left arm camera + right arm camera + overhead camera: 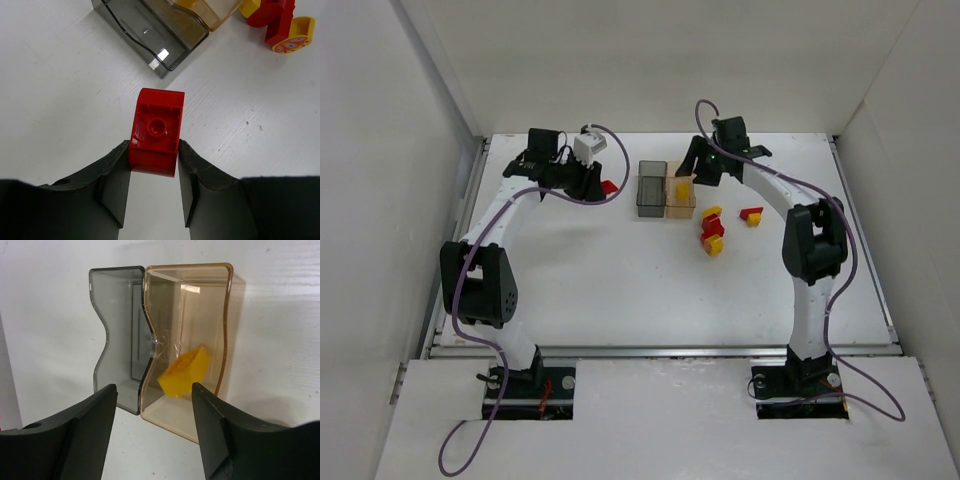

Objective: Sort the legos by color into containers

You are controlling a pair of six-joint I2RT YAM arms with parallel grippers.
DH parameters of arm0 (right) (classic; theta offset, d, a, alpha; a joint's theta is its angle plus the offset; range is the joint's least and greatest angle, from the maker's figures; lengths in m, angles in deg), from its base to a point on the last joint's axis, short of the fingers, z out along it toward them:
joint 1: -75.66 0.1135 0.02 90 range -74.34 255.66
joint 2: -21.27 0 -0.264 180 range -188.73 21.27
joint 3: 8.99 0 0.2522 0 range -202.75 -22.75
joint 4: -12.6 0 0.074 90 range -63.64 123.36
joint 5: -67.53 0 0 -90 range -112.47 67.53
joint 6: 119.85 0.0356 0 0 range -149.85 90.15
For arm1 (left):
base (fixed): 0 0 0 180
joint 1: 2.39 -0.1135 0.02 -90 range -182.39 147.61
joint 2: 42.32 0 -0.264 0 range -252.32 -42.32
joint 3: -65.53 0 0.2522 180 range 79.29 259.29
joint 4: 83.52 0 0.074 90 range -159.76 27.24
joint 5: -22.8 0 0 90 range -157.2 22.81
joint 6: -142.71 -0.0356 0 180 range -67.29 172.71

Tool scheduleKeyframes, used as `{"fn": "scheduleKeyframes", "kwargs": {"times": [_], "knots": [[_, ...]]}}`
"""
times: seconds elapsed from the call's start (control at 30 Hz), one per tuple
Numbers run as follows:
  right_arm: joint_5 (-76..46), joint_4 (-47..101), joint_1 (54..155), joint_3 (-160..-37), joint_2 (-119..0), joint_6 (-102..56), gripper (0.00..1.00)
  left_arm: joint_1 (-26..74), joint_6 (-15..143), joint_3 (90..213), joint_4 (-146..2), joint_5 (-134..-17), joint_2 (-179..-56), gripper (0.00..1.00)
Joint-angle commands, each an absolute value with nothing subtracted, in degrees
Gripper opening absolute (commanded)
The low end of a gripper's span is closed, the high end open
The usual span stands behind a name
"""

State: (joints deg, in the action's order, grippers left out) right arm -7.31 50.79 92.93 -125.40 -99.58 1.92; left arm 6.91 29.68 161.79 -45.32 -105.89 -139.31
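A white tabletop (pixel 620 290) is seen. Toward its far edge a smoky grey bin (pixel 651 190) and an amber bin (pixel 681 208) are set, joined side by side. Just right of them, red and yellow bricks (pixel 712 232) are clustered, with one red-and-yellow piece (pixel 752 214) lying slightly apart.

red lego (pixel 156 132): glossy plastic | containers (pixel 146 310): translucent smooth plastic | table (pixel 60 100): matt, faintly grained, maybe laminate

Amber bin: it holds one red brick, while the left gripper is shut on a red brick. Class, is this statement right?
No. The brick in the amber bin is yellow, not red; the right wrist view shows it. The left gripper is indeed shut on a red brick.
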Motion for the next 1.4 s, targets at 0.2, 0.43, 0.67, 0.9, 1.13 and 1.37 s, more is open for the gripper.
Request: {"fn": "scheduleKeyframes", "kwargs": {"times": [0.2,0.43,0.67,0.9,1.13,1.37], "knots": [[-5.41,53.52,92.97,-129.89,-98.27,0.66,0.73,10.61,36.0,163.48,-56.83,-101.66,-141.09,0.0],[-7.26,53.52,92.44,-127.01,-92.73,-1.63,0.73,15.71,45.22,171.64,-61.85,-96.82,-150.58,0.0],[-11.12,53.43,89.54,-119.8,-85.17,-2.25,0.74,16.24,54.11,180.27,-61.4,-93.13,-160.7,0.0],[-13.15,53.43,88.49,-117.33,-82.17,-2.78,0.74,18.61,54.64,179.22,-63.87,-91.28,-161.31,0.21],[-13.15,53.43,87.44,-115.66,-80.51,-3.3,0.74,19.67,56.66,180.88,-61.78,-88.56,-162.63,0.29],[-13.76,53.43,87.43,-114.6,-79.27,-3.92,0.75,20.2,59.3,185.19,-57.29,-87.41,-163.96,0.4]]}}
